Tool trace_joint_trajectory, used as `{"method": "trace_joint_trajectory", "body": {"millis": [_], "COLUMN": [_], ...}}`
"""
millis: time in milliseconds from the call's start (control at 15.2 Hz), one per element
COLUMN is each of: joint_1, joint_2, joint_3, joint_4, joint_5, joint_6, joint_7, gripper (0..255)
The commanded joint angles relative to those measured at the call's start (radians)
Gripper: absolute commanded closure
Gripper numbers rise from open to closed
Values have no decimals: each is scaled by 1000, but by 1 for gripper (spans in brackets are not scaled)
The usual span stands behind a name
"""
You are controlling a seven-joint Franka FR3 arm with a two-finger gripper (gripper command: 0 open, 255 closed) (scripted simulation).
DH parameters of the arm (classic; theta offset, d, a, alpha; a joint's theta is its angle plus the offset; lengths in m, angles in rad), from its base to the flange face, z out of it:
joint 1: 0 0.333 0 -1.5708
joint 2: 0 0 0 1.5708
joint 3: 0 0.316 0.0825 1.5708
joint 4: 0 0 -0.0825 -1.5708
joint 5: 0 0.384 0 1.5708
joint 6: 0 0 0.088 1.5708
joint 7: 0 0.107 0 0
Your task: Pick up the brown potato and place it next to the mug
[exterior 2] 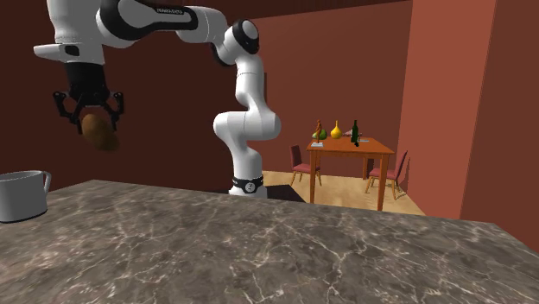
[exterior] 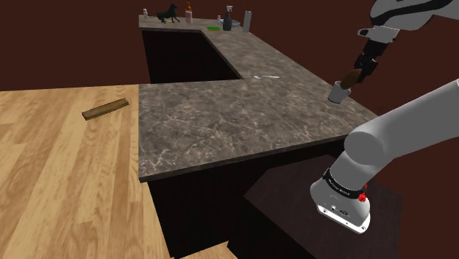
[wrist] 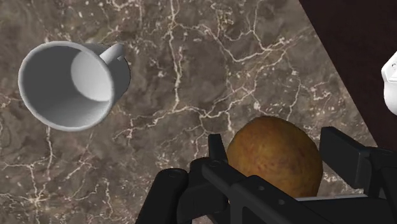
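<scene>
brown veined marble counter (exterior: 221,110), plank floor (exterior: 59,184), dark red walls (exterior 2: 440,86). the gripper (exterior 2: 91,115) pinches the potato (exterior 2: 102,132) high over the counter near the mug (exterior 2: 22,194), its long axis slanting steeply down.

obstacle: mug (wrist: 67,83) | free: bare counter (wrist: 191,76) all round it | bottles (exterior: 228,20): far end, well apart

The arm (exterior 2: 248,86) arches high, end effector (exterior 2: 90,119) clasping the potato (exterior 2: 102,134).
</scene>
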Motion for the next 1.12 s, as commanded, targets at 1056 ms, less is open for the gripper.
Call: {"method": "trace_joint_trajectory", "body": {"millis": [1056], "joint_1": [35], "joint_2": [471], "joint_3": [-499], "joint_4": [290], "joint_5": [315], "joint_6": [51], "joint_7": [-608], "gripper": [255]}}
